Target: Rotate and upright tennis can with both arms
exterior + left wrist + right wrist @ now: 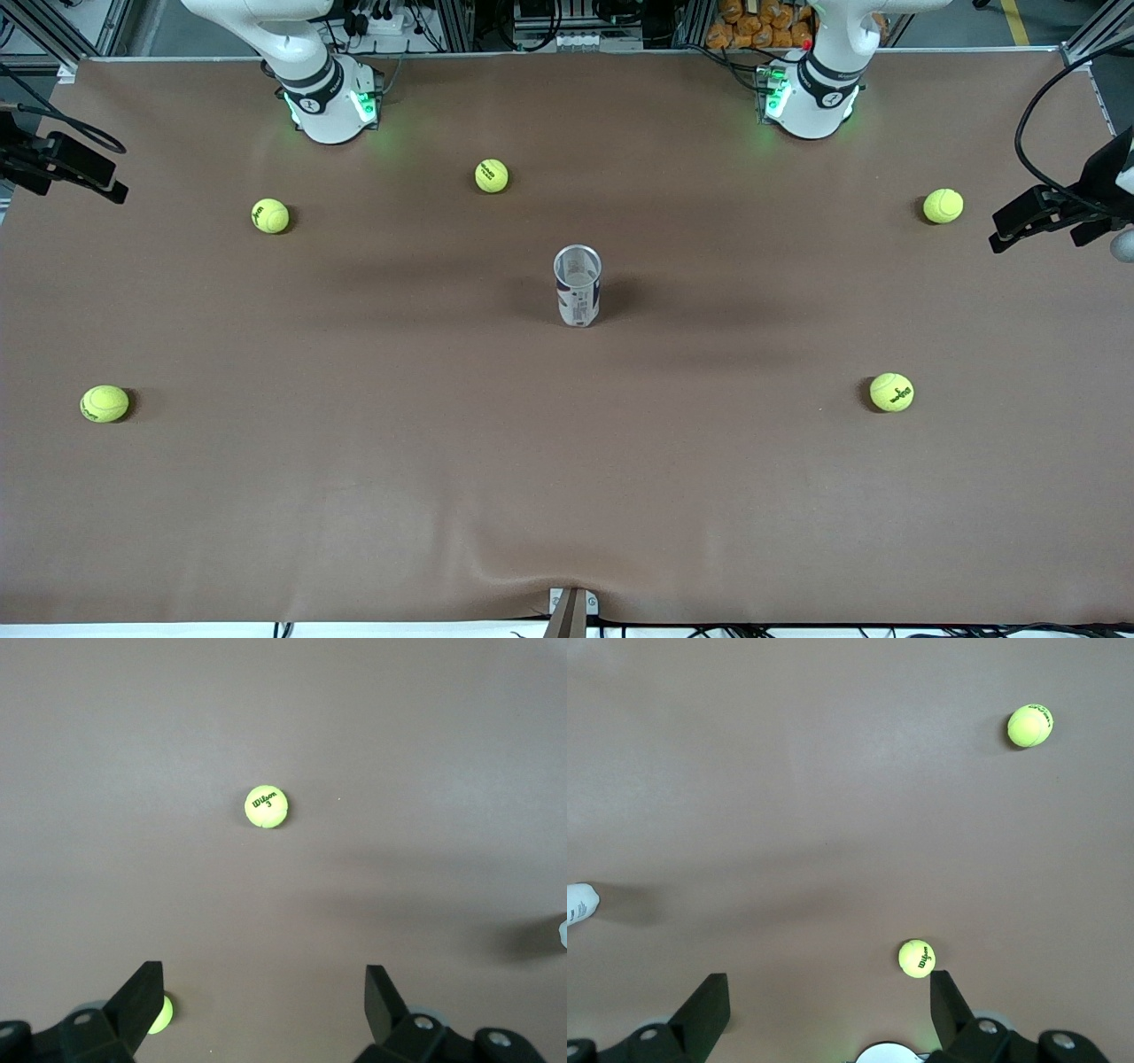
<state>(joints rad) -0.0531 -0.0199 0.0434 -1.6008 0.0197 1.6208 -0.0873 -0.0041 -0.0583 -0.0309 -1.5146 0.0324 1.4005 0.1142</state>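
Two tools are wide open and hold nothing: the left tool (pixel 257 997) and right tool (pixel 828 997) wait high over the counter (pixel 354 496). The tennis can (pixel 578 286) stands up in the middle, alone. The job looks done; nothing more needs grabbing.

1. The table (pixel 266 496) is covered by a matt brown sheet, smooth, with a slight wrinkle at its edge nearest the front camera.
2. The tennis can (pixel 578 286) has a clear plastic rim and a printed, paper-like label.
3. The tennis balls (pixel 891 392) look fuzzy, felt-covered and matt yellow.
4. The arms (pixel 323 97) have glossy white shells with black bands.
5. Both grippers' fingers (pixel 142 997) look like matt black plastic.
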